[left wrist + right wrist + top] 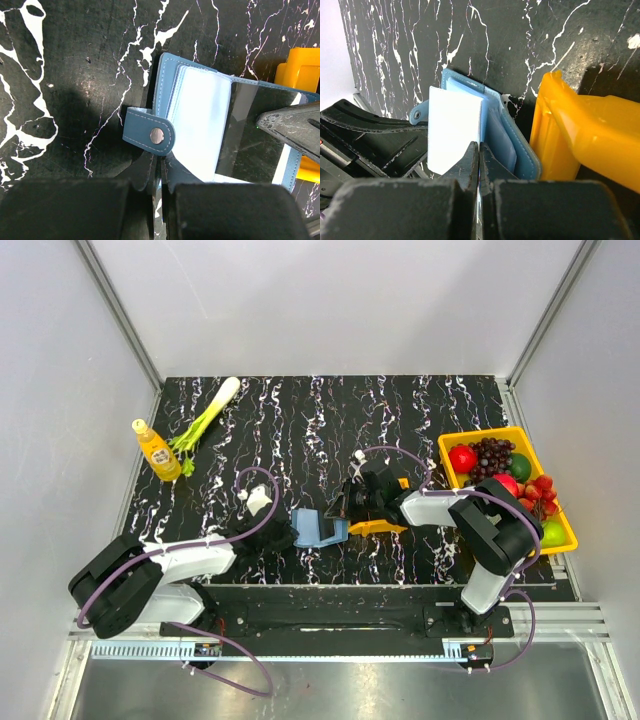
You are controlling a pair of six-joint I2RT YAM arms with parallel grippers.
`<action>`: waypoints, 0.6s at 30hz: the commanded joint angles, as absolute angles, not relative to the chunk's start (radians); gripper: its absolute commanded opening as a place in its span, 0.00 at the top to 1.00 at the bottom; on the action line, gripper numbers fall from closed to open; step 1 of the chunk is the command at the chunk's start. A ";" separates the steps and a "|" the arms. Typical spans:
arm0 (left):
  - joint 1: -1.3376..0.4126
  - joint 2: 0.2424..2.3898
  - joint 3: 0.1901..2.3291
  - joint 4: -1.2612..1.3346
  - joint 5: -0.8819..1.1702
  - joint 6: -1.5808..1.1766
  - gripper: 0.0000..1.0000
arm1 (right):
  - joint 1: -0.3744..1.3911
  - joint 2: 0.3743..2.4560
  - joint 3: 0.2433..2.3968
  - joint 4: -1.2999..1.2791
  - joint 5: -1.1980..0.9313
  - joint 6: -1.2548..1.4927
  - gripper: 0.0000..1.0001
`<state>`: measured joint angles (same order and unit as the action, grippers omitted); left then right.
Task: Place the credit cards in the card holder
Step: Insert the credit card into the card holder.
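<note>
While the left gripper point(161, 176) is pinched shut on the lower edge of the card holder point(195, 125), propping the blue folder open on the bench point(75, 60), the right gripper point(479, 155) is clamped on one credit card point(454, 127). It holds the card on edge at the mouth of the holder. The card shows a pale face to the right wrist camera and a dark glossy one to the left. It stands against the clear sleeves point(205, 100), but I cannot tell whether its leading edge has entered a pocket or only rests beside one. The orange tray point(580, 130) sits just beside the holder on the right arm's side. Whether more cards lie in it is hidden.

Several things could spoil the insertion:

- **Missed pocket:** the sleeves are soft and stacked close, so a slightly tilted card may slide between two of them, or catch a lip and crumple it.
- **Holder pulled loose:** the left pinch covers only a thin margin of the cover. A hard push from the right could drag the holder out of it or fold the flap shut.
- **Card slipping:** the card is thin and slick, so it may pivot in the pinch if its corner snags.
- **Crowding:** the two grippers are near each other and the tray is close, so a further advance risks a knock. The snap strap point(150, 134) also hangs loose where it could get in the way.
</note>
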<state>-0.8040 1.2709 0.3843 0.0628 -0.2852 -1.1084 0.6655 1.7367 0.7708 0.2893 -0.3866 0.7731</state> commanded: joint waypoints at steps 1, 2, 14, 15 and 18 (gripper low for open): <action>-0.804 1.278 0.348 -0.005 -0.308 -1.091 1.00 | 0.672 1.747 0.767 0.321 -0.396 0.792 1.00; -0.804 1.264 0.344 -0.005 -0.307 -1.088 0.95 | 0.670 1.747 0.772 0.315 -0.394 0.792 1.00; -0.802 1.045 0.299 0.054 -0.319 -1.028 0.26 | 0.672 1.726 0.857 0.143 -0.337 0.719 1.00; -0.801 1.039 0.298 0.063 -0.315 -1.025 0.24 | 0.675 1.726 0.867 0.134 -0.336 0.712 1.00; -0.802 1.019 0.278 0.135 -0.285 -1.003 0.14 | 0.681 1.723 0.893 0.100 -0.321 0.695 1.00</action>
